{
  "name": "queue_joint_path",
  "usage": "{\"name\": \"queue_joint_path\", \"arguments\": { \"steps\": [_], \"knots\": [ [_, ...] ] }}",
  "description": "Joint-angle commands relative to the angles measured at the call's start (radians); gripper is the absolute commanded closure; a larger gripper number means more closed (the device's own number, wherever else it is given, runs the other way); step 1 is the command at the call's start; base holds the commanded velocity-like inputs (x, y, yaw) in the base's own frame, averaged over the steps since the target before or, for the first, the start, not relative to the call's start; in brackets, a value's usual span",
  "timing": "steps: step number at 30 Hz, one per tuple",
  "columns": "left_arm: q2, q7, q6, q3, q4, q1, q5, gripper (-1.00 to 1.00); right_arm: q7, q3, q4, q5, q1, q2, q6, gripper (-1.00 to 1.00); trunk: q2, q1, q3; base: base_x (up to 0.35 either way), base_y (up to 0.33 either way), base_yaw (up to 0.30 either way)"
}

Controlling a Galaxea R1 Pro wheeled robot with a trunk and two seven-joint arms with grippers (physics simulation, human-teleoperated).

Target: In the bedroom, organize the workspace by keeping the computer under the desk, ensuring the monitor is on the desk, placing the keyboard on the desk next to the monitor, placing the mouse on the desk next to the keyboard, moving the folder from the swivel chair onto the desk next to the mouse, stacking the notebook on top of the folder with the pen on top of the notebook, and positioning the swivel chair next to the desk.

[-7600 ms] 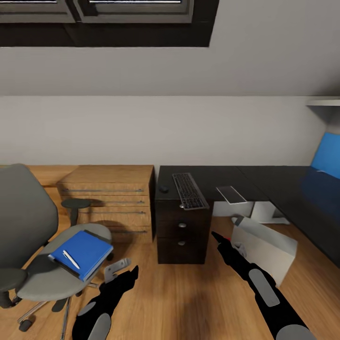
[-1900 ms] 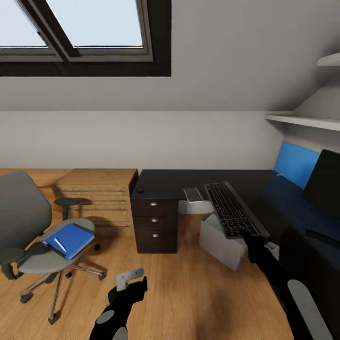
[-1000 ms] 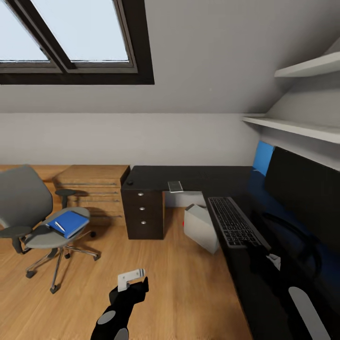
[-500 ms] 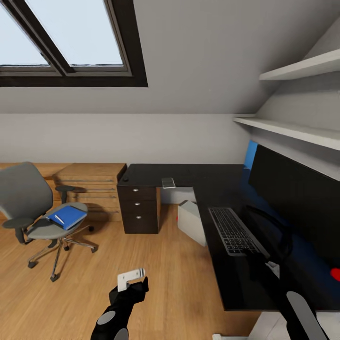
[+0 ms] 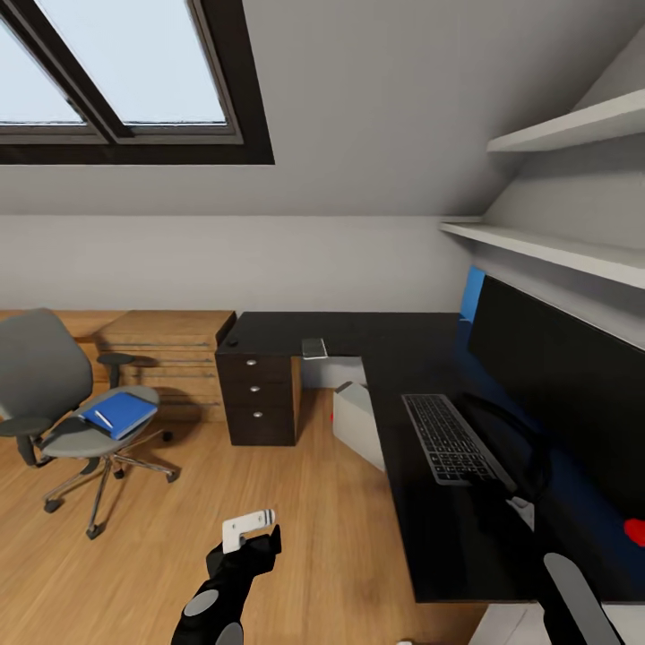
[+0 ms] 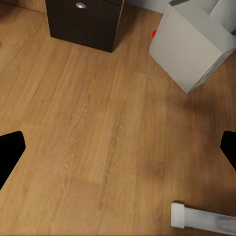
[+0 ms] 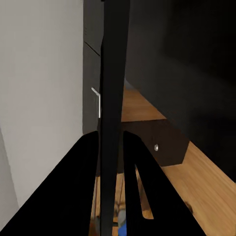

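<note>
Keyboard [image 5: 451, 440] in our right gripper's [image 7: 112, 147] closed jaws reaches the bench [image 5: 358, 333] beside the monitor [image 5: 560, 381]; folder [image 5: 116, 413] waits on the swivel chair [image 5: 63, 403], left gripper [image 6: 118, 152] spread empty.

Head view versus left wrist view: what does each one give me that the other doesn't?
Head view alone: the keyboard held over the desk beside the monitor, and the blue folder on the swivel chair. Left wrist view alone: the left gripper open over bare wood floor. Shared: the computer tower and the dark drawer unit.
</note>
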Motion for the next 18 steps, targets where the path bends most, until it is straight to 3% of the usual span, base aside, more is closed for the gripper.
{"name": "queue_joint_path", "arguments": {
  "steps": [1, 13, 18],
  "knots": [
    [0.000, 0.008, 0.002, -0.001, -0.001, -0.001, 0.008, -1.00, -0.002, -0.001, -0.001, -0.013, -0.001, 0.000, 0.003, 1.00, -0.001, 0.000, -0.001, 0.017, -0.019, 0.000],
    [0.000, 0.009, 0.002, 0.001, 0.000, -0.001, 0.012, -1.00, -0.002, -0.001, -0.001, -0.011, 0.000, 0.000, -0.008, 1.00, -0.001, 0.000, -0.001, 0.204, -0.003, 0.000],
    [0.000, 0.011, 0.002, 0.004, 0.000, -0.001, 0.013, -1.00, -0.002, -0.001, -0.001, -0.011, 0.000, 0.000, -0.009, 1.00, -0.001, 0.000, -0.001, 0.171, -0.109, 0.000]
  ]
}}
